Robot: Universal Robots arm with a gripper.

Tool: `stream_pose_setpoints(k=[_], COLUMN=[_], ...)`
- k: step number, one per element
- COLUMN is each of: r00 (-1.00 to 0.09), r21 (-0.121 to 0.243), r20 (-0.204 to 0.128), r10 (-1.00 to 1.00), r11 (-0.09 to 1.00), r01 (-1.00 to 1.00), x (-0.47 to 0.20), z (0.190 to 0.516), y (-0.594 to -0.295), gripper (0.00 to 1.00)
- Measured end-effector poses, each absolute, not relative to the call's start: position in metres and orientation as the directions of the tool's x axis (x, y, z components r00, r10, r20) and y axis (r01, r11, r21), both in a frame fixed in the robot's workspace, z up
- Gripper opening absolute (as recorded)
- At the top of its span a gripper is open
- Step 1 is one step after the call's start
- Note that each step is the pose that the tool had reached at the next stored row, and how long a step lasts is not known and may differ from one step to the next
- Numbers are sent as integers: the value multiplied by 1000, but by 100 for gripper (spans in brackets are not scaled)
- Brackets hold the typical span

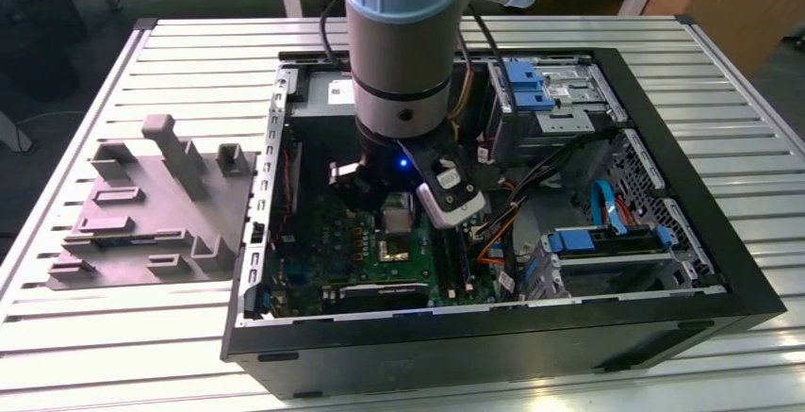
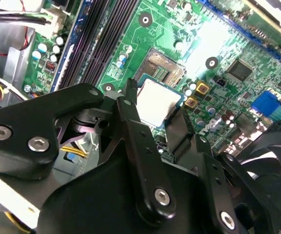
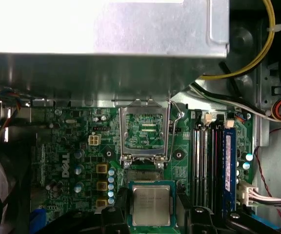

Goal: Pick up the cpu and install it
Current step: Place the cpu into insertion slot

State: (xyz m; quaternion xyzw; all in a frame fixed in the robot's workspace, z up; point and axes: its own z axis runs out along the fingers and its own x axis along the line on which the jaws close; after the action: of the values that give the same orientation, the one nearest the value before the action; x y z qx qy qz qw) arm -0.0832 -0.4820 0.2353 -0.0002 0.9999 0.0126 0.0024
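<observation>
flat silvery square cpu (image 3: 151, 205) between black pincer (image 3: 151, 196) fingers

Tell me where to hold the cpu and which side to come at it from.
Grip the cpu by two opposite thin edges, coming straight down from above. It is a flat square lying level with its metal top up, so only the edges offer purchase. The gripper appears to hold it this way, with its fingers on either side, near the open socket.
</observation>
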Motion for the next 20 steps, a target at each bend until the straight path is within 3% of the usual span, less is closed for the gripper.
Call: stream_pose_setpoints(k=[20], r00=[-1000], r21=[25], r20=[-1], r10=[-4], r11=[1000], r01=[-4], x=[-83], z=[214], y=[-486], gripper=[47])
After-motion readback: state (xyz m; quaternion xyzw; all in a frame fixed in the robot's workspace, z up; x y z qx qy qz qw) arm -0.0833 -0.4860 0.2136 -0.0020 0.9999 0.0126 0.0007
